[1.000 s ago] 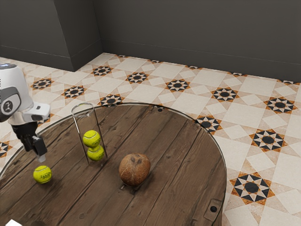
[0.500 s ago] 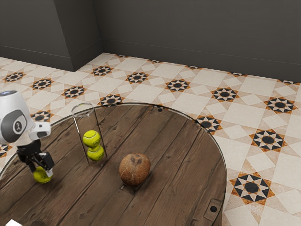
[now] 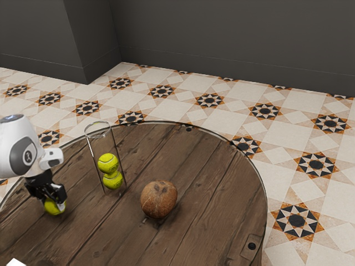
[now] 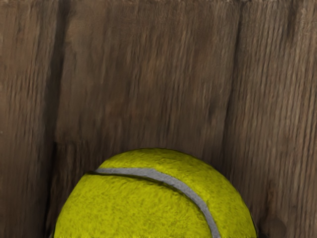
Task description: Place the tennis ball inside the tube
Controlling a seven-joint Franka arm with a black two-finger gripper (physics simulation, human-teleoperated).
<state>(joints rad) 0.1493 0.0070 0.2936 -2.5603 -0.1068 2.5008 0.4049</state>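
In the exterior view my gripper is low over the wooden table at the exterior view's left, shut on a yellow-green tennis ball, with a finger on either side. Part of that ball is hidden behind the fingers. The wrist view has the same tennis ball large at its lower edge, with a pale curved seam. The clear tube stands upright with its top open, to the exterior view's right of my gripper. Inside it are two stacked balls, an upper ball and a lower ball.
A brown coconut rests on the round table, on the tube's other side from my gripper. The table's curved rim runs behind the tube. A small white corner of something shows at the exterior view's lower left.
My hand has come down around the loose ball, and the gripper has shut on it. The ball has shifted slightly toward the exterior view's right. Tube and coconut are unmoved.
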